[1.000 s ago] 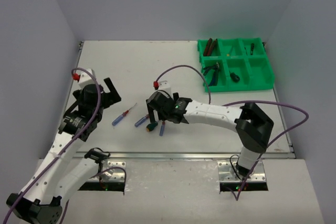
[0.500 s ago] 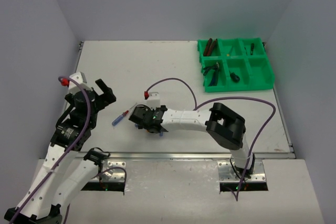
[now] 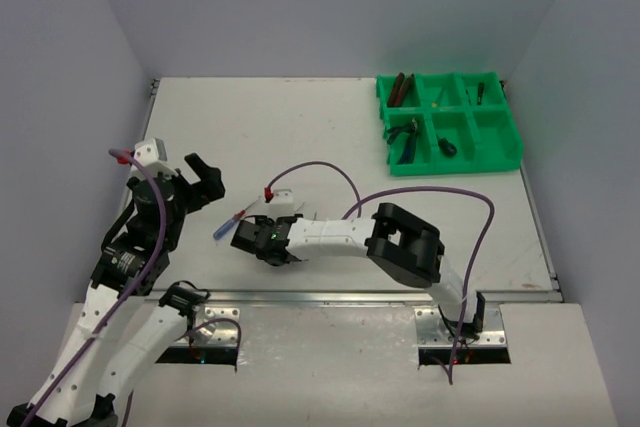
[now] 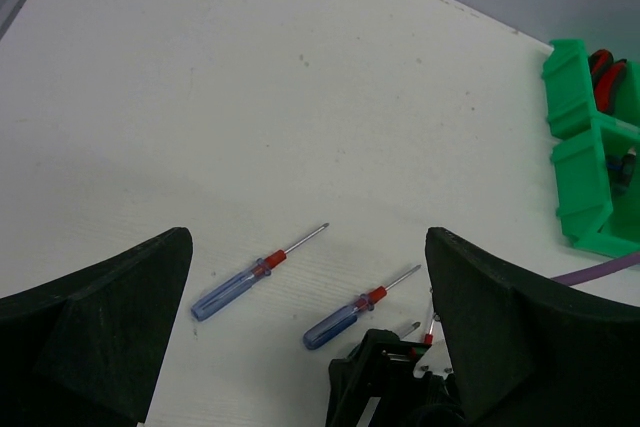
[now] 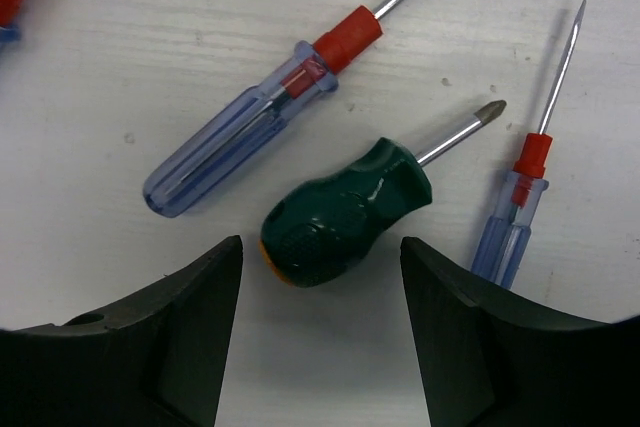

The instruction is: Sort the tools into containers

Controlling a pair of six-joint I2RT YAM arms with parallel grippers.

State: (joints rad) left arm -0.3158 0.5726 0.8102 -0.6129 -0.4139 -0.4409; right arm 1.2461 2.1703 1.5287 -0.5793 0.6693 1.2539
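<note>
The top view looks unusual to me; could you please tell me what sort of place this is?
Most likely a robotics lab test cell: a white table boxed in by plain grey panels, a left arm and a right arm mounted at its near edge, and a green divided tray holding hand tools.

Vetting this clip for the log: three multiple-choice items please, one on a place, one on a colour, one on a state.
1. Where on the table is the green tray? A) far right corner B) near left corner C) centre
2. Handle colour of the stubby screwdriver between the fingers of the right gripper? A) white B) dark green C) purple
3. The left gripper is: A) shut on pliers B) shut on a screwdriver C) open, empty
1 A: it sits against the far and right edges. 2 B: the right wrist view shows dark green. 3 C: its fingers stand wide, gripping nothing.
</note>
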